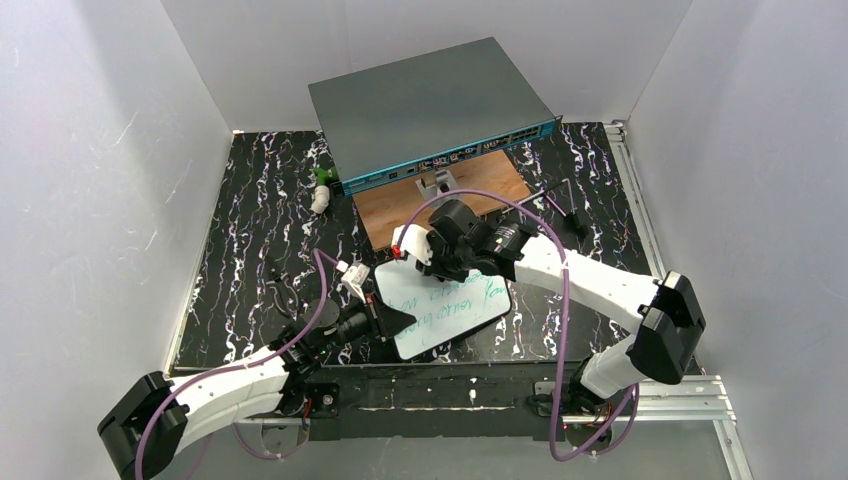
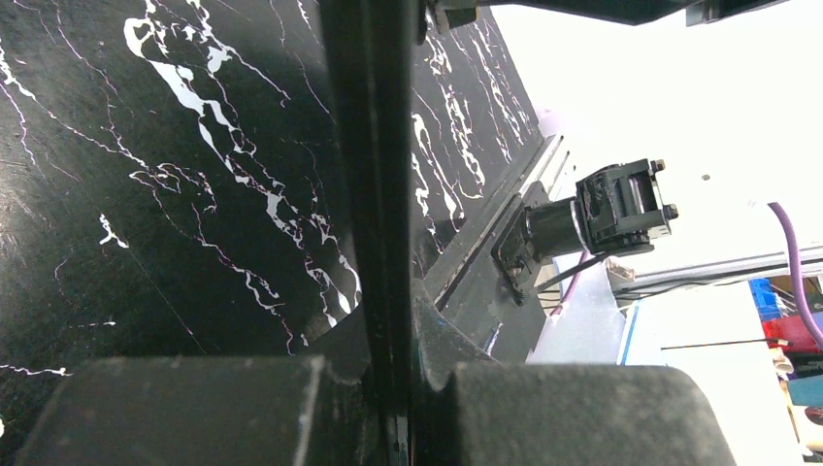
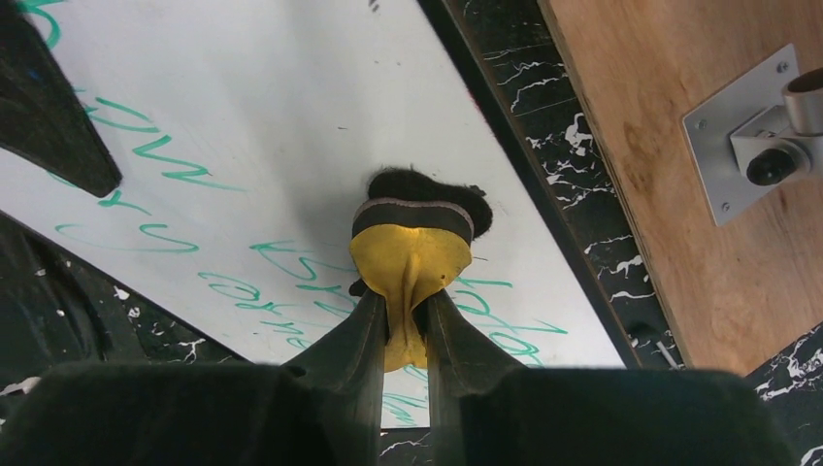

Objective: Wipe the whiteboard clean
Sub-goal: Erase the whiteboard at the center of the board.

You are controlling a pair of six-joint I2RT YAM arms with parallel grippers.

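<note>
Whiteboard [image 1: 450, 312] was held up above the black marbled table [image 1: 250, 220] near its front edge, between the two arms, turned at an angle, just nearer than the brown wooden board [image 1: 470, 200]. Green handwriting covered much of its face. Left gripper [image 1: 398, 320] was at the board's left side, fingers closed together on the edge; in the left wrist view a thin dark strip ran up between the pinched fingers. Could not tell if the board was held flat or tipped up there. Right gripper [image 3: 406, 320] was over the board's far part, clamped on an eraser [image 3: 411, 243] with a yellow body squeezed between the fingers and a black felt end down against the white surface, right beside the green lines. Dark finger of the left gripper showed on the board in the right wrist view's top-left corner. Grey box with teal front [image 1: 430, 105] stood at the back, overlapping the wooden board's far edge. Metal bracket [image 3: 742, 136] was on the wood. Small white and green item [image 1: 320, 192] lay left of the box.
</note>
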